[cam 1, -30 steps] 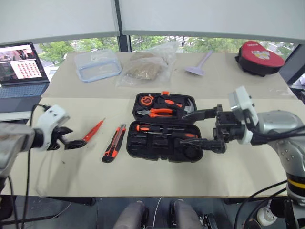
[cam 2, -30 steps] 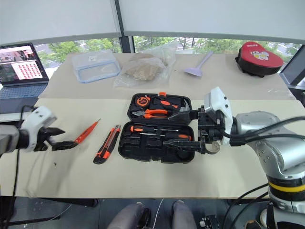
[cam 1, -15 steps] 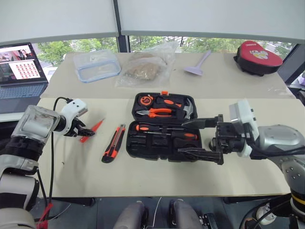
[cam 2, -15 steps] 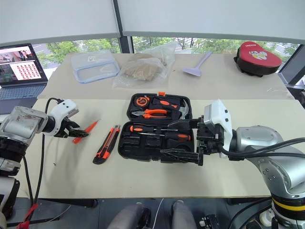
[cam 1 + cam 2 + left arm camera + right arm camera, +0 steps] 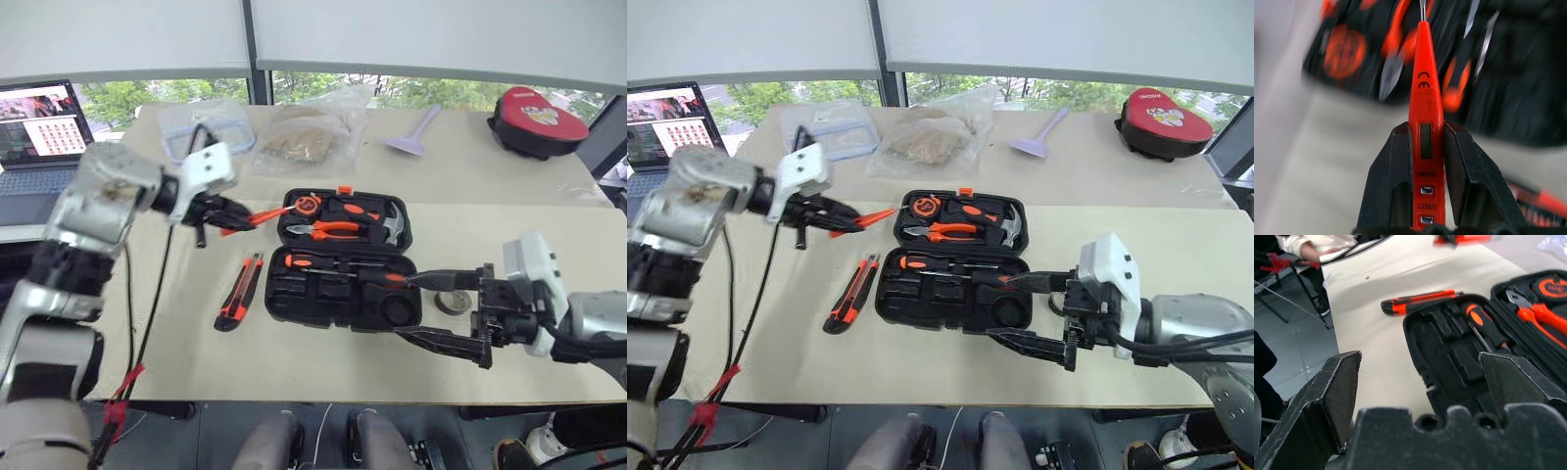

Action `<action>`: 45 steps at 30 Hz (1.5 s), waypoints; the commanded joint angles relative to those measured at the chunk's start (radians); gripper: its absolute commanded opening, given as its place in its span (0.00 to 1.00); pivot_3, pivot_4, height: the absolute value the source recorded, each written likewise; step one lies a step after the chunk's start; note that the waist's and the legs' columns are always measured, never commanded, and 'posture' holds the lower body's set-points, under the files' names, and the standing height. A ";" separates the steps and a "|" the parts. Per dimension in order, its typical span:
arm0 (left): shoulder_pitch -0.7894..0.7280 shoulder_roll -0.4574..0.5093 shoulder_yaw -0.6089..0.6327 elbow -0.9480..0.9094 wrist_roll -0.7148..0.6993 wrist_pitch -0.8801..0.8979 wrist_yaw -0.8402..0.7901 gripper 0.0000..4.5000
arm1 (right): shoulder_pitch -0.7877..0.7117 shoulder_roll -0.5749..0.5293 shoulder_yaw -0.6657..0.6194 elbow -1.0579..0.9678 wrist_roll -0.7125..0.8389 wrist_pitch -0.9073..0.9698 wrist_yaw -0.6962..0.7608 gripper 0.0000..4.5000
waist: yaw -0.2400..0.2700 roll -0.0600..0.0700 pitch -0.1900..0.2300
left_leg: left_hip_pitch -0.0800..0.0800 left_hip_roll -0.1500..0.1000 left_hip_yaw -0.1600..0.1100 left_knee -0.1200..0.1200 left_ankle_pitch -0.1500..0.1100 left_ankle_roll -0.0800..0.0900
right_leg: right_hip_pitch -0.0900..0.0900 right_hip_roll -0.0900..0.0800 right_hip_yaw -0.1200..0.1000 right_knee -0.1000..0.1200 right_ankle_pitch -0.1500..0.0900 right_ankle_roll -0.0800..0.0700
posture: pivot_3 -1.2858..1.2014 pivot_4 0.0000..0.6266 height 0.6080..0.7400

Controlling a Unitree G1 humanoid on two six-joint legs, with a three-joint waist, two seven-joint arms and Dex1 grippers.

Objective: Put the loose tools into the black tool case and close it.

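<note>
Left claw [image 5: 1427, 147] clamped on slim orange screwdriver [image 5: 1425, 112], left of black tool case [image 5: 343, 289]; right claw [image 5: 446, 308] open

Silver arms, white wrists, black fingers [image 5: 1396, 186]

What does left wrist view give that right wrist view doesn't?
Left wrist: the left gripper shut on the slim orange screwdriver, printed markings readable, tip toward the case. Right wrist: the right gripper's open fingers, the utility knife lying on the table beside the black tool case, and empty moulded slots. Both: the open case with orange-handled tools.
</note>
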 commanded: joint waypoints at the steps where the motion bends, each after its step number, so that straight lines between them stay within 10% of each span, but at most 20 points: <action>1: -0.022 -0.080 -0.103 -0.020 0.042 -0.014 -0.058 0.09 | 0.014 0.004 -0.036 -0.025 -0.010 -0.034 -0.036 1.00 | -0.002 0.000 0.000 | 0.000 0.000 0.000 0.000 0.000 0.000 | 0.000 0.000 0.000 0.001 0.000 0.000 | 0.52 0.24 0.86; 26: -0.028 -0.248 -0.272 0.094 0.243 0.056 -0.065 0.09 | 0.085 0.038 -0.043 -0.063 -0.015 -0.090 -0.161 1.00 | -0.004 0.000 0.000 | -0.001 0.000 0.000 0.000 0.000 0.000 | -0.001 0.001 0.001 0.001 0.000 0.000 | 0.52 0.24 0.86; 33: -0.037 -0.206 -0.168 0.001 0.139 0.115 -0.126 0.70 | 0.065 0.040 -0.011 -0.047 -0.021 -0.092 -0.163 1.00 | -0.004 0.000 0.000 | -0.001 0.001 0.000 0.001 0.000 0.000 | -0.002 0.001 0.001 0.002 0.000 0.000 | 0.52 0.24 0.86; 36: -0.027 -0.186 -0.107 -0.030 0.087 0.141 -0.127 0.70 | 0.054 0.039 0.000 -0.035 -0.026 -0.093 -0.159 1.00 | -0.005 0.000 0.000 | -0.001 0.001 0.000 0.001 0.000 0.000 | -0.002 0.002 0.001 0.002 0.000 0.000 | 0.52 0.24 0.86; 45: 0.137 -0.206 0.032 -0.029 0.009 -0.004 -0.002 0.05 | 0.034 0.031 0.004 0.001 -0.041 -0.091 -0.147 1.00 | -0.003 0.000 0.000 | 0.000 0.000 0.000 0.001 0.000 0.000 | -0.001 0.001 0.001 0.002 0.000 0.000 | 0.52 0.24 0.86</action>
